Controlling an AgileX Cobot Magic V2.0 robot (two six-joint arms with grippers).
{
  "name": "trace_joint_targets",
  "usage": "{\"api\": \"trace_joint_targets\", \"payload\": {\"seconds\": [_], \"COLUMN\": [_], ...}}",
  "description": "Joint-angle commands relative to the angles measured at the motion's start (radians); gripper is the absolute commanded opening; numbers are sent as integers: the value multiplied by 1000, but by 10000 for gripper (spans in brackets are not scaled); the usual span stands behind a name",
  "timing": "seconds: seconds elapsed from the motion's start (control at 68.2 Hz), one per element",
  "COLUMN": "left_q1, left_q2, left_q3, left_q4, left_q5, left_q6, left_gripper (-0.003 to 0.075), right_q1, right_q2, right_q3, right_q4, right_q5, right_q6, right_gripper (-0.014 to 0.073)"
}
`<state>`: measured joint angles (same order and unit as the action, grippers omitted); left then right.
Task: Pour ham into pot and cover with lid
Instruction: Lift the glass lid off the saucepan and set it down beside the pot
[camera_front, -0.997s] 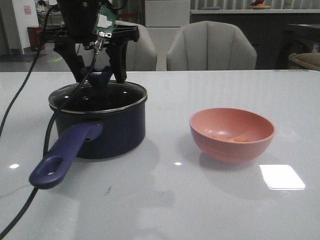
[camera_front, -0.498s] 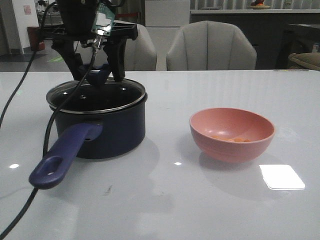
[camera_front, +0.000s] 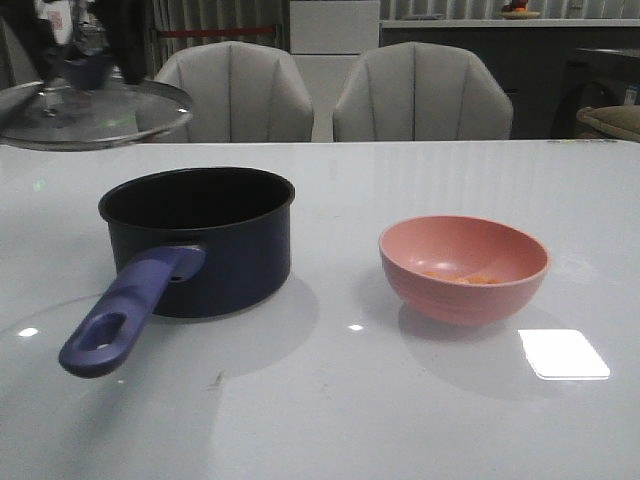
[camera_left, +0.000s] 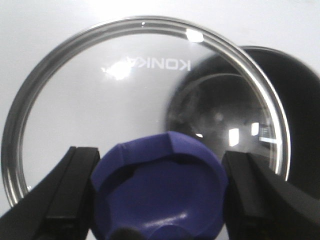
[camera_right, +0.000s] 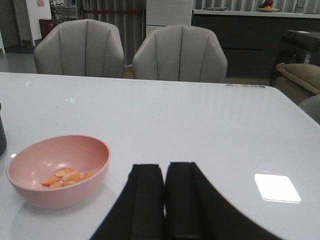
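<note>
The navy pot (camera_front: 200, 240) stands uncovered on the table, its purple-blue handle (camera_front: 120, 315) pointing toward the front. My left gripper (camera_front: 85, 62) is shut on the blue knob (camera_left: 160, 185) of the glass lid (camera_front: 95, 112) and holds the lid in the air, up and to the left of the pot. In the left wrist view the lid (camera_left: 100, 90) partly overlaps the pot (camera_left: 295, 90), and my left gripper (camera_left: 159, 192) clamps the knob from both sides. Orange ham (camera_front: 465, 278) lies in the pink bowl (camera_front: 463, 268). Right of the bowl (camera_right: 57, 170) with its ham (camera_right: 67, 176), my right gripper (camera_right: 165, 175) is shut and empty.
Two grey chairs (camera_front: 235, 90) (camera_front: 420, 90) stand behind the white table (camera_front: 350, 420). A bright light reflection (camera_front: 563, 353) lies on the table right of the bowl. Dark cabinets fill the background.
The lid was sitting on the pot with my left gripper around its knob. It has been lifted off and carried up and to the left, leaving the pot uncovered.
</note>
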<state>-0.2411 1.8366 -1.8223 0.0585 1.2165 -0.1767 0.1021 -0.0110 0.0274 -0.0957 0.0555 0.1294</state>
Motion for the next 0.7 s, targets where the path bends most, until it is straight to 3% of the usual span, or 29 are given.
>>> {"api": "trace_joint_targets", "payload": {"seconds": [0.0, 0.103, 0.278, 0.469, 0.689], "left_q1": [91, 184, 298, 319, 317], "left_q2": [-105, -141, -152, -128, -84], "left_q3": [40, 147, 343, 512, 560], "left_q4": [15, -9, -195, -219, -224], "left_q5": [-29, -79, -210, -365, -424], "left_q6": [40, 83, 229, 243, 243], "left_gripper": [184, 183, 184, 186, 188], "right_q1": [-7, -7, -7, -7, -7], "right_q2": [-19, -19, -19, -19, -19], "right_q3": [-6, -6, -6, -6, -6], "right_q4": [1, 1, 1, 1, 1], "right_q5": [-81, -81, -81, -81, -81], "right_q6": [-10, -10, -10, -10, -10], "right_gripper": [159, 159, 159, 159, 159]}}
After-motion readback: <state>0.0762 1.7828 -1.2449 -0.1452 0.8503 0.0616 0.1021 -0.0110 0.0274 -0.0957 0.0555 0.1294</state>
